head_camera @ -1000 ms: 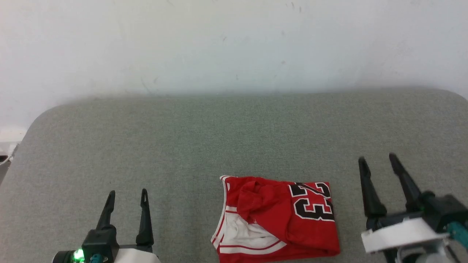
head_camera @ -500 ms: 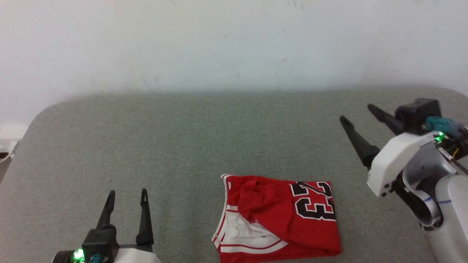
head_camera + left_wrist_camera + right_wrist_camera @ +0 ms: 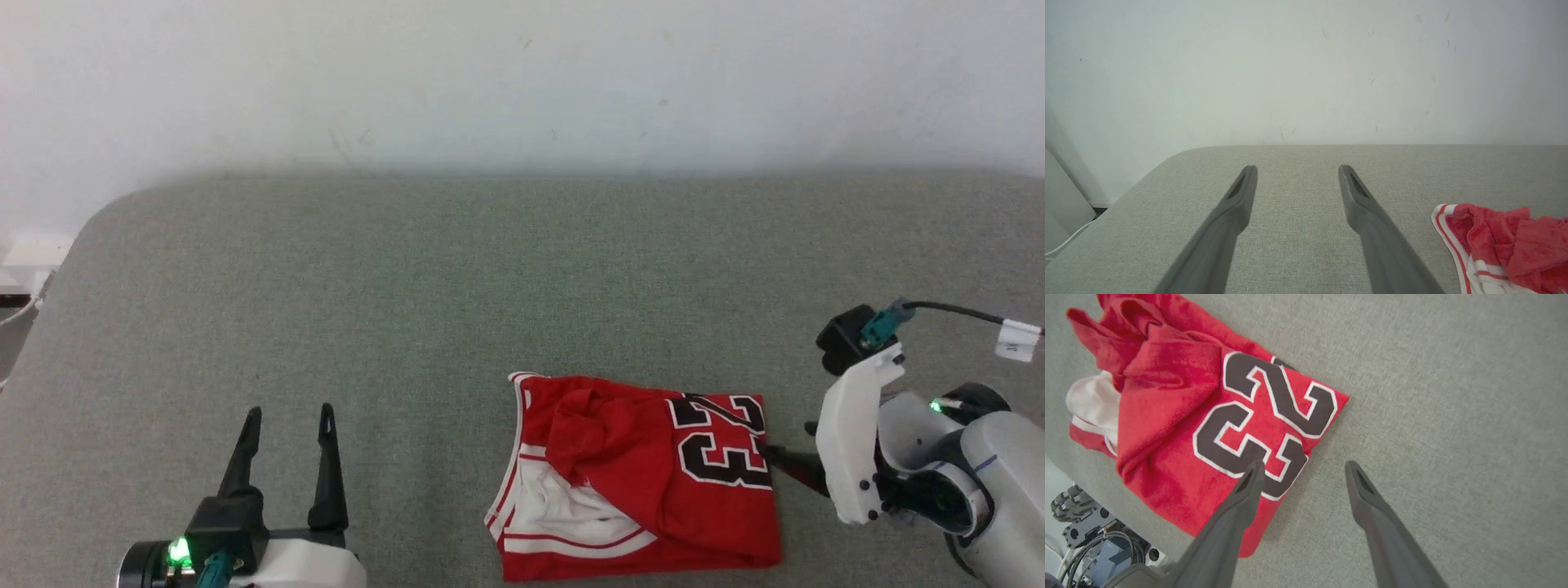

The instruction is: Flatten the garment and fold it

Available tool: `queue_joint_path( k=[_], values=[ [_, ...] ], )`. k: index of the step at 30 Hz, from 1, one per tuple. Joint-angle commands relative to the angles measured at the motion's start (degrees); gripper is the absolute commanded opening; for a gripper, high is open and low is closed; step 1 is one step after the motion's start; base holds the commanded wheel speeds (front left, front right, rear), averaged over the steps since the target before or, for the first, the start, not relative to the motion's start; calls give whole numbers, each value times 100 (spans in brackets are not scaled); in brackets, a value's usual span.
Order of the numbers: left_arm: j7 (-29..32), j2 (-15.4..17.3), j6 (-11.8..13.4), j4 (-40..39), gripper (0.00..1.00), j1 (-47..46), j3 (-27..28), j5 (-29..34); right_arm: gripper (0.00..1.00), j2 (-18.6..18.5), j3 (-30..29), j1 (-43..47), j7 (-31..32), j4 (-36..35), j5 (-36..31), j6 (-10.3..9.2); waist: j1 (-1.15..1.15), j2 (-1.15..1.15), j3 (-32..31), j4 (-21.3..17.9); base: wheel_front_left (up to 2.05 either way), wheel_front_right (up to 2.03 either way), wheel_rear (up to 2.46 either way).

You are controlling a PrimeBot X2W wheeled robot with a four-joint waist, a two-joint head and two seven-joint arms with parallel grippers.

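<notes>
The garment (image 3: 645, 474) is a red jersey lying bunched and partly doubled over near the front edge of the grey padded surface (image 3: 490, 278). Its black, white-outlined number faces up on the right and a white sleeve with striped trim shows at the lower left. My right gripper (image 3: 784, 438) is open, tipped down and pointing left at the garment's right edge. In the right wrist view the garment (image 3: 1180, 416) lies under one finger of the right gripper (image 3: 1302, 465), the other finger over bare surface. My left gripper (image 3: 290, 412) stands open and empty well left of the garment (image 3: 1502, 241).
A white wall (image 3: 522, 82) rises behind the surface. The surface's rounded left edge drops off by a white cable (image 3: 16, 314). Robot base parts and cables (image 3: 1086, 539) sit below the front edge in the right wrist view.
The right arm swung up, then came down and turned so its fingers point left at the garment's right edge. The head camera shifted slightly. The left gripper stayed put.
</notes>
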Motion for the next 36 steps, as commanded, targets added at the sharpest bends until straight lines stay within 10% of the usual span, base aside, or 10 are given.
queue_joint_path(
  k=[1, 15, 16, 17, 36],
  values=[
    [-27, -25, 24, -26, 100, -105, 3, -15, 100, 46, 72, -90, 26, 82, 84, -4, 0, 0, 126, 46, 0, 0, 0],
    [-27, -31, 31, 42, 100, -466, -89, -14, 100, 546, 1090, -99, -249, 1185, 579, -4, 0, 0, 521, 222, 0, 0, 0],
    [-27, -31, 38, 48, 100, -464, -84, -19, 35, 517, 1158, -112, -338, 1161, 610, -4, 0, 0, 519, 219, 0, 0, 0],
    [-27, -32, 44, 54, 100, -458, -78, -23, 0, 491, 1212, -136, -430, 1138, 643, -4, 0, 0, 509, 209, 0, 0, 0],
    [-27, -34, 142, -112, 100, -144, 203, -115, 0, -978, 2249, -1541, -1777, -427, -21, -4, 0, 0, 407, -1065, 0, 0, 0]
  ],
)
